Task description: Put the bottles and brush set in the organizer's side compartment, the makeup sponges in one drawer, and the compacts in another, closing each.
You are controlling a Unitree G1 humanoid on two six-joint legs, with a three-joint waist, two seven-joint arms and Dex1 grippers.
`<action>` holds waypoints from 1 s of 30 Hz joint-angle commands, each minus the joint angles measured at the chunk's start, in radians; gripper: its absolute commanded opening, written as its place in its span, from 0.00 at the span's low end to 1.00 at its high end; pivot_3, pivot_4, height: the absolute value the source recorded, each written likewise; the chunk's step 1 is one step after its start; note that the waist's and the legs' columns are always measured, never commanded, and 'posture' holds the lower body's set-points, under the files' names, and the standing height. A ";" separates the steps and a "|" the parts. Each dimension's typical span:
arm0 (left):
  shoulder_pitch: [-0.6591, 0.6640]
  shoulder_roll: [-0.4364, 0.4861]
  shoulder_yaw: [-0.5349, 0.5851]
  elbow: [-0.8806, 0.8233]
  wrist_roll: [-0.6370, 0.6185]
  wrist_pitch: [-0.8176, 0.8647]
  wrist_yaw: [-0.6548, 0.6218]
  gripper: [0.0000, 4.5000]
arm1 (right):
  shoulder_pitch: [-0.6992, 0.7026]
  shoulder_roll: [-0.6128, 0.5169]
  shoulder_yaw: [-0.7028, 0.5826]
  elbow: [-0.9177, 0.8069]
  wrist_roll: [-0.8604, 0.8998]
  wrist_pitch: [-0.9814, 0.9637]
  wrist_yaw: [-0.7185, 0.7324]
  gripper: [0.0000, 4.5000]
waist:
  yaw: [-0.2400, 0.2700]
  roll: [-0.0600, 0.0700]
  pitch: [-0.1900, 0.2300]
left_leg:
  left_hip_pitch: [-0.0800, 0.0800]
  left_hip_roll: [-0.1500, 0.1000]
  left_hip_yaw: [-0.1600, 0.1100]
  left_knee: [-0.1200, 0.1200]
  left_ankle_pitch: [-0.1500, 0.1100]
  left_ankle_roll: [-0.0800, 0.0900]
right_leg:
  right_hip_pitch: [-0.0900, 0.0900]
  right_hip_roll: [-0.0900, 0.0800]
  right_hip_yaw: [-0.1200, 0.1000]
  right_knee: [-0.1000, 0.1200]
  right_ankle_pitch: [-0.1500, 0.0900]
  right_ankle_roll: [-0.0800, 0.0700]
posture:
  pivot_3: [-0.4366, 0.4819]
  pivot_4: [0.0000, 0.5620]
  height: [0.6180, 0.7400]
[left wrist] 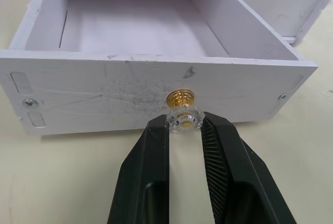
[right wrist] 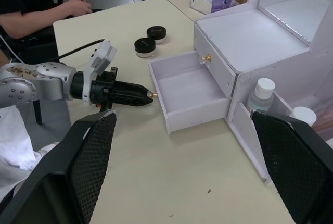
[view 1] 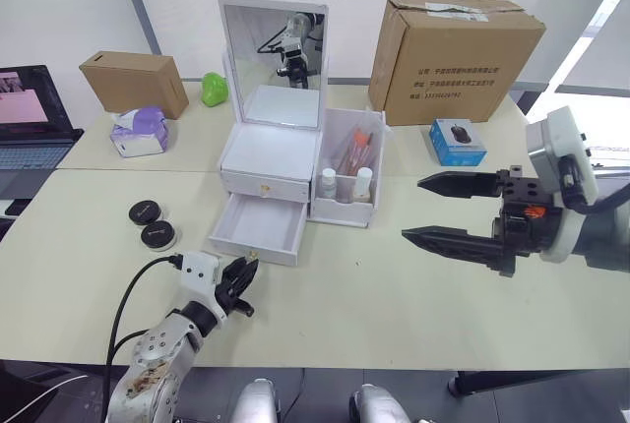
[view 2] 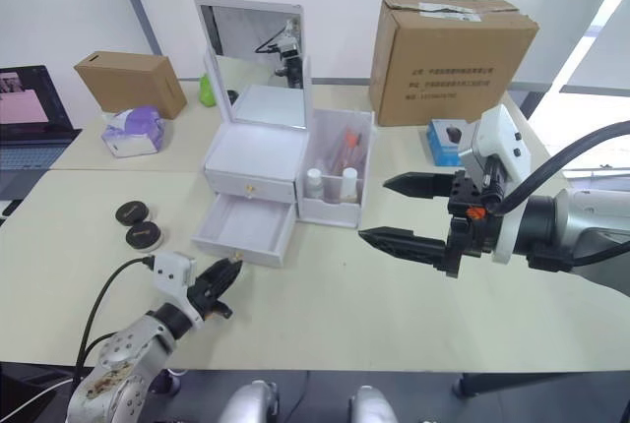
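Bottles (view 1: 345, 183) sit in the side compartment; left gripper (left wrist: 184, 130) clamps the empty lower drawer's knob (left wrist: 183, 120); compacts (view 1: 152, 223) wait at 9 o'clock; right gripper (view 1: 448, 210) hangs wide apart.

White organizer (view 1: 271, 162), gold-and-clear knob (left wrist: 183, 112), black compacts (view 1: 152, 224), purple, possibly tissue, pack (view 1: 138, 132)
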 commanded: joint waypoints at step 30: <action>0.209 0.244 0.531 0.614 -0.252 -0.431 -0.546 0.99 | 0.080 0.034 0.021 0.038 -0.131 -0.036 0.157 1.00 | -0.019 0.000 0.000 | 0.009 0.002 0.004 -0.013 -0.005 -0.009 | -0.006 -0.002 -0.001 -0.003 -0.005 -0.002 | 0.48 0.27 1.00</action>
